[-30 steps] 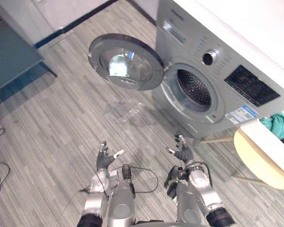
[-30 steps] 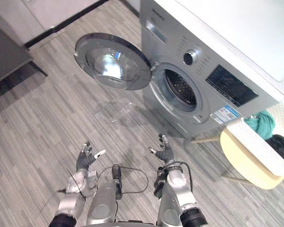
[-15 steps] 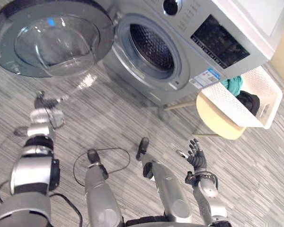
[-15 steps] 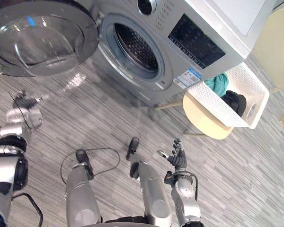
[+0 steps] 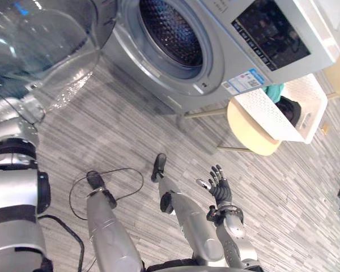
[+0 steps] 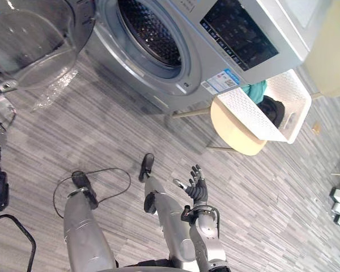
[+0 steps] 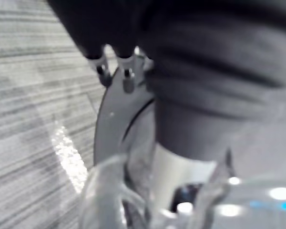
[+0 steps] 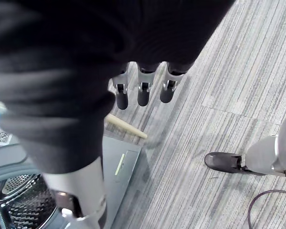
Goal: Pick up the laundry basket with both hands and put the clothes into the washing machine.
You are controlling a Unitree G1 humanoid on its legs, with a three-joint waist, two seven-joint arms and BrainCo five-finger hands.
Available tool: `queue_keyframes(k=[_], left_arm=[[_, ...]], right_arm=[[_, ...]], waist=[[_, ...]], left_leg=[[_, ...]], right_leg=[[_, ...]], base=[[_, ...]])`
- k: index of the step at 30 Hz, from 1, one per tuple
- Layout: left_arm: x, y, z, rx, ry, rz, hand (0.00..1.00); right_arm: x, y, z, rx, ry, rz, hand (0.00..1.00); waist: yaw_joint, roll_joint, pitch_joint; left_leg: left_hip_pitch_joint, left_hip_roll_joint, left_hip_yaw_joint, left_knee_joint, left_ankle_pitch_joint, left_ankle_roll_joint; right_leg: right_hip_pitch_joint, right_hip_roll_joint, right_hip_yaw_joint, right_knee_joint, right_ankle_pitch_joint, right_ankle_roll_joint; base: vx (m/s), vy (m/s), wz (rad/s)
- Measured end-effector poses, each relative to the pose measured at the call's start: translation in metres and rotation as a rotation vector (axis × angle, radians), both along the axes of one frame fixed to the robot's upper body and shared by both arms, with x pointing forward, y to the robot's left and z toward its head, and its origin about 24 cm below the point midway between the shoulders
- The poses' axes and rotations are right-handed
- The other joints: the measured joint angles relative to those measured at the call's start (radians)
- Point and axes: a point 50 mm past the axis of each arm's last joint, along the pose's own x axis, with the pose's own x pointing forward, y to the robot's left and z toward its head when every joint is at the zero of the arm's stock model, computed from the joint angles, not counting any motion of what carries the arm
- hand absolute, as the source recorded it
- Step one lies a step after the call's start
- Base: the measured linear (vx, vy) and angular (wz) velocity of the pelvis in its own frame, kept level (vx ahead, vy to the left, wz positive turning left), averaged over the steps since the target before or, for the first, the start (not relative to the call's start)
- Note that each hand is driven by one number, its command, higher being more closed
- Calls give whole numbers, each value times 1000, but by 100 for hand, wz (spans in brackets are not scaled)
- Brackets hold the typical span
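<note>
Finding: the laundry basket (image 5: 260, 107) sits tilted on a cream stool (image 5: 246, 133) at the right of the frame, just beside the washing machine (image 5: 218, 28), with the clothes (image 5: 276, 90) (one teal piece, one dark) inside it and neither hand touching it. Your right hand (image 5: 218, 187) hovers low centre, fingers spread and empty; your left hand (image 7: 127, 82) is at the left edge near the open door (image 5: 45, 39), fingers straight, holding nothing. Recommended: face the basket squarely, bring both hands to opposite rims at equal height, and close only once both are seated, so it lifts level.
</note>
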Motion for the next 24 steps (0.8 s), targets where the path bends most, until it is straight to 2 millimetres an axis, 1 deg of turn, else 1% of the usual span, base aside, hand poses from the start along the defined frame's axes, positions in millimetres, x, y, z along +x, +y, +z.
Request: queue_keyframes(k=[3,7,8,9,10,11,12,14,15,16,17,18,19,20,22,23,24], left_arm=[[-1,1,18,42,-70,-4,0],[-2,1,19,43,-76,-3,0],[-2,2,18,41,-76,-1,0],[-4,3,12,47,-66,1,0],[-5,3,5,42,-62,-3,0],[-6,1,-5,48,-45,-19,0],[-5,-1,-12,55,-31,-33,0],[-3,-16,-46,31,6,-98,0],[-3,-22,-57,24,14,-117,0],[-3,-38,-77,9,22,-163,0],[-6,-56,-102,-27,26,-208,0],[-9,-64,-114,-45,32,-226,0],[-17,-81,-139,-95,37,-251,0],[-21,-89,-150,-122,41,-264,0],[-49,-113,-190,-220,61,-278,0],[-56,-119,-200,-244,72,-280,0],[-75,-136,-224,-301,114,-289,0]], right_arm=[[0,0,0,-1,-4,4,0],[0,0,0,-2,-3,5,0],[0,0,0,-2,-2,6,0],[0,0,0,-3,-2,5,0],[0,0,-1,-5,0,6,0],[-1,0,-2,-6,6,4,0],[-1,-1,-2,-8,9,3,0],[-1,-6,-4,-30,23,-8,0],[-1,-8,-5,-33,27,-16,0],[-2,-15,-6,-52,34,-41,0],[-3,-24,-8,-68,46,-75,0],[-3,-29,-9,-74,50,-93,0],[-4,-39,-9,-89,56,-127,0],[-4,-44,-10,-101,58,-140,0],[-4,-55,-9,-130,58,-175,0],[-4,-58,-9,-133,60,-184,0],[-6,-68,-9,-148,66,-221,0]], waist=[[-8,-18,-13],[-14,-19,-14],[-14,-19,-14],[-14,-19,-14],[-14,-19,-14],[-13,-19,-14],[-12,-18,-14],[-7,-15,-11],[-4,-11,-9],[10,-1,-1],[23,15,11],[31,24,17],[41,41,29],[44,51,36],[47,75,39],[49,80,38],[54,105,27]], left_leg=[[15,1,11,-2,-2,3],[55,0,35,-15,-3,5],[66,0,40,-18,-3,5],[93,0,54,-27,-3,5],[115,-2,63,-35,-2,4],[143,-6,71,-47,-2,4],[157,-10,74,-55,-1,3],[214,-35,80,-92,7,0],[231,-42,79,-103,11,0],[268,-65,78,-131,19,1],[310,-91,71,-161,31,3],[334,-104,70,-178,36,4],[381,-131,68,-210,45,5],[401,-146,62,-226,48,7],[455,-189,51,-277,66,10],[469,-195,51,-288,69,9],[502,-208,46,-310,71,8]], right_leg=[[3,-1,19,1,4,-5],[21,-2,60,9,4,-5],[27,-2,68,9,3,-5],[40,-2,79,12,2,-4],[52,-4,85,14,-2,1],[65,-7,91,22,-9,0],[72,-10,91,26,-14,-2],[93,-32,87,76,-54,-10],[97,-40,84,97,-68,-6],[104,-63,76,146,-103,-5],[122,-90,66,194,-142,-2],[131,-103,62,218,-160,2],[150,-133,53,265,-197,8],[160,-147,45,285,-214,10],[187,-191,24,338,-262,23],[196,-196,17,342,-268,24],[223,-203,12,354,-289,33]], base=[[52,38,-6],[53,49,-7],[48,36,-11],[37,24,-11],[48,25,-12],[38,16,-5],[60,22,5],[61,24,20],[73,29,35],[90,32,50],[115,41,54],[117,38,59],[95,22,47],[117,16,61],[105,-5,53],[133,-22,38],[115,-18,25]])
